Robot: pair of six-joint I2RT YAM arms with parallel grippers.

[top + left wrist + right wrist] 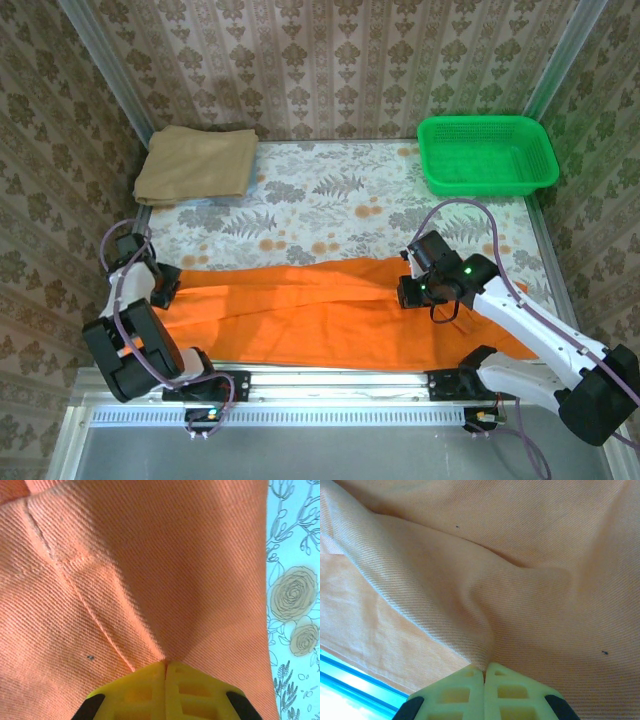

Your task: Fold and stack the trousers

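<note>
Left pincer [166, 666] and right pincer [484, 669] each pinch the trousers [320, 315], spread long across the lower frame; folding looks barely begun, stacking not yet done.

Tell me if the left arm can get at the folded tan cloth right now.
Likely not yet: nothing lies between it and the tan cloth, but the left claw is shut on the trousers.

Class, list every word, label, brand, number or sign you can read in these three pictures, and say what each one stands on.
None can be read.
The bright orange fabric trousers, the green plastic mesh basket and the folded tan cloth bear no lettering.
The table cover and the wallpaper carry only floral patterns.
</note>
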